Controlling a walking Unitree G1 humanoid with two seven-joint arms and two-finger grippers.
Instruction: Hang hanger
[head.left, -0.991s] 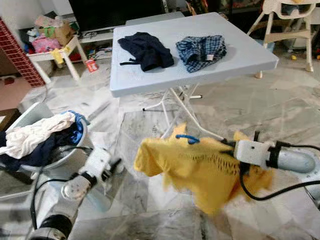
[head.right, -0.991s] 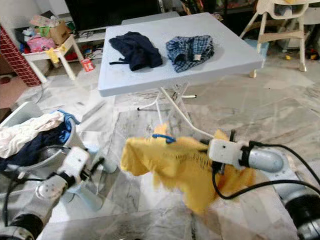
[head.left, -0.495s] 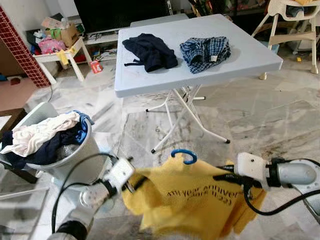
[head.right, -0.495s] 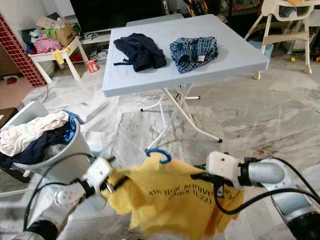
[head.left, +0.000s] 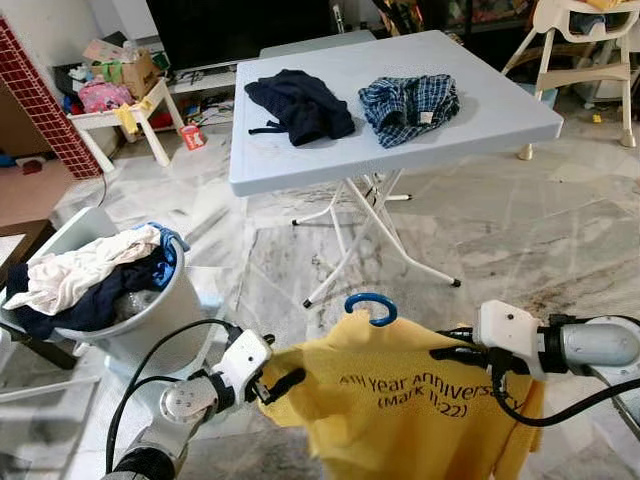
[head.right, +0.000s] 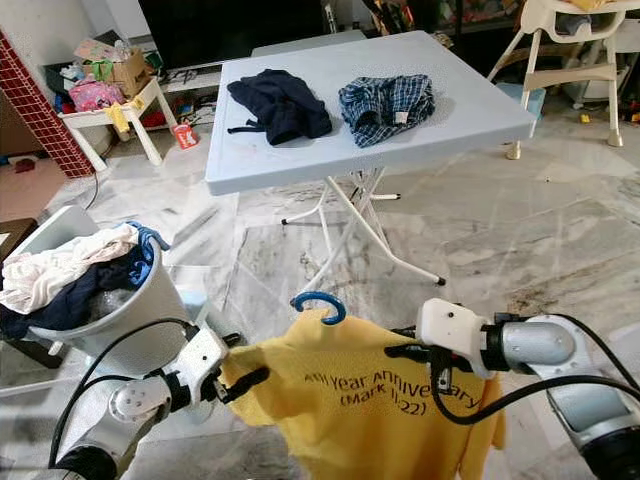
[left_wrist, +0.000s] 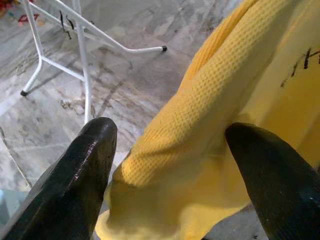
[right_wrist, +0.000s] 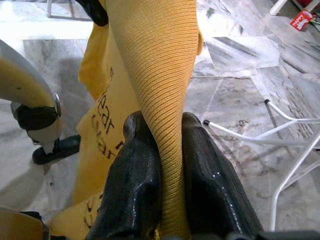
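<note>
Against the folding table (head.left: 300, 165) as the fixed mark, the yellow shirt (head.left: 420, 420) has gone from a crumpled bundle dangling off one arm a second ago to a spread sheet held low in front of the table, on the robot's side of its white legs, with the printed lettering now readable across the chest. The blue hanger (head.left: 371, 303) hook stands up from the collar, nearest the table of anything the robot holds. The right gripper (head.left: 452, 353) is clamped on the shirt's shoulder edge on the side away from the laundry basket (head.left: 160, 310), its fingers (right_wrist: 145, 185) pinched tight on a fold of ribbed cloth. The left gripper (head.left: 282, 384), which hung free beside the basket a second ago, has come across to the other shoulder; its fingers (left_wrist: 85, 165) stand spread with the yellow hem lying between them, not pressed closed on it. The dark garment (head.left: 298, 100) and checked shorts (head.left: 410, 100) on the table lie as before. By my judgement the shirt is now squared on its hanger and ready to carry to a rail, though no rail is in sight
</note>
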